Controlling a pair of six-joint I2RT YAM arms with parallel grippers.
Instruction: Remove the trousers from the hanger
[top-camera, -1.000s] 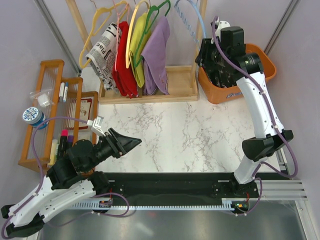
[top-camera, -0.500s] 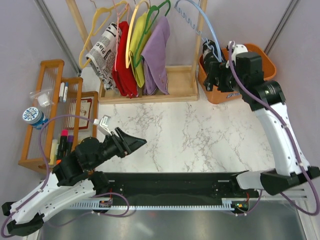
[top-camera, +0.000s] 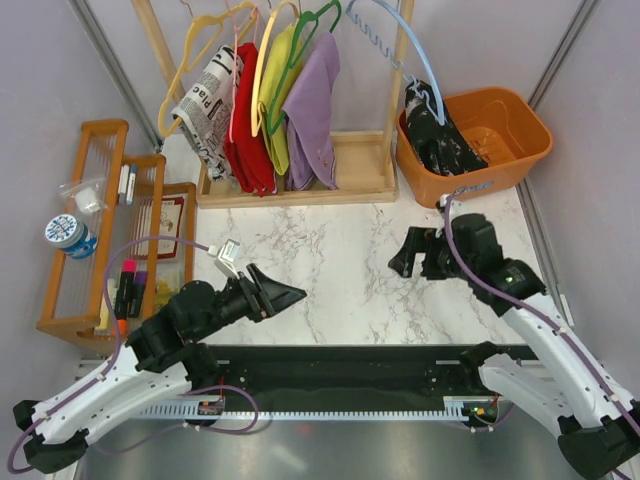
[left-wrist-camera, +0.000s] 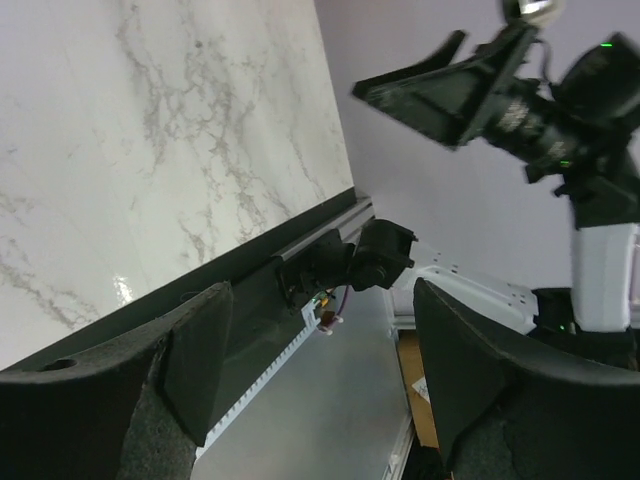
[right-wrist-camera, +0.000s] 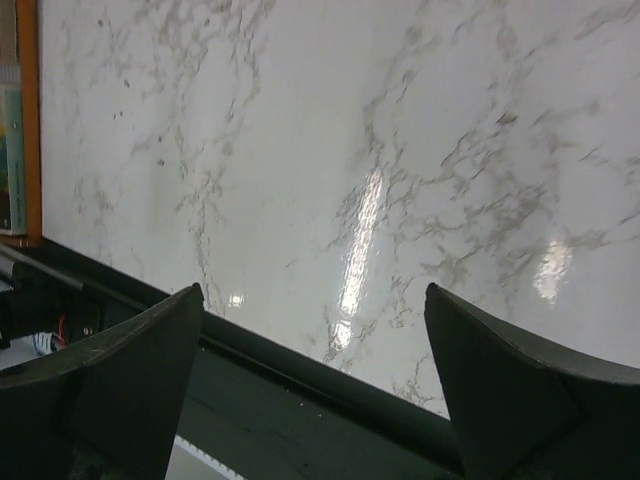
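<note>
The black, white-speckled trousers (top-camera: 447, 141) lie bunched in the left part of the orange bin (top-camera: 520, 125). The light-blue hanger (top-camera: 403, 42) hangs at the right end of the rack, and its lower tip reaches down onto the top of the trousers. I cannot tell if it still catches the fabric. My right gripper (top-camera: 404, 257) is open and empty over the marble table, well below the bin; its wrist view (right-wrist-camera: 315, 300) shows only marble, the black rail and part of the wooden shelf unit. My left gripper (top-camera: 288, 293) is open and empty near the table's front; in its wrist view (left-wrist-camera: 320, 310) the right gripper (left-wrist-camera: 450, 90) shows at the top.
A wooden rack base (top-camera: 300, 185) at the back holds newspaper-print (top-camera: 205, 100), red (top-camera: 248, 120), yellow and purple (top-camera: 312, 110) garments on yellow and green hangers. A wooden shelf unit (top-camera: 100, 230) with small items stands at the left. A black rail (top-camera: 340, 365) runs along the near edge.
My right arm has pulled back from the orange bin to the middle of the table, leaving the trousers in the bin. My left gripper has moved slightly right and forward.
</note>
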